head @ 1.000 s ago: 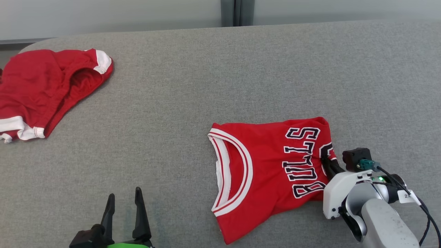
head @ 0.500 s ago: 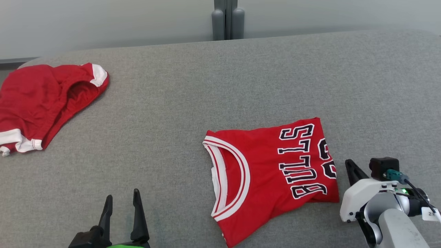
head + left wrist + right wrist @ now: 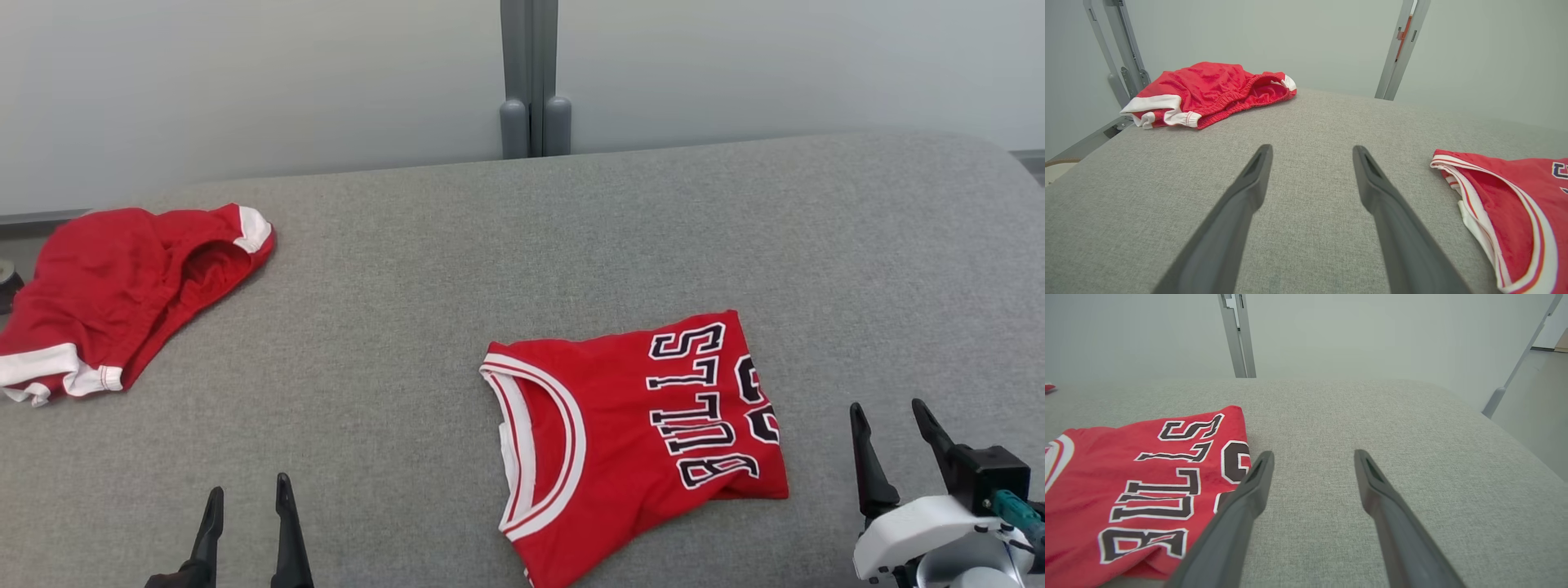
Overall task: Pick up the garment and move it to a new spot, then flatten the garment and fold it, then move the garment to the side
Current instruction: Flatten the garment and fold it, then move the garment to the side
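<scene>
Grey padded table holds the folded jersey; left fingers and right fingers point forward, spread, empty.

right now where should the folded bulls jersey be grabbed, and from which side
Probably pinch the Bulls jersey at its right-hand edge beside the lettering, coming in low from the right with the open right gripper. The cloth lies flat and doubled there, nearest that gripper; the collar end gapes open.

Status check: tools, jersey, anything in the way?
Both open, empty: left tool, right tool. Folded jersey lies free on the grey surface, beside right tool. Other garment, red shorts, far left, apart.
</scene>
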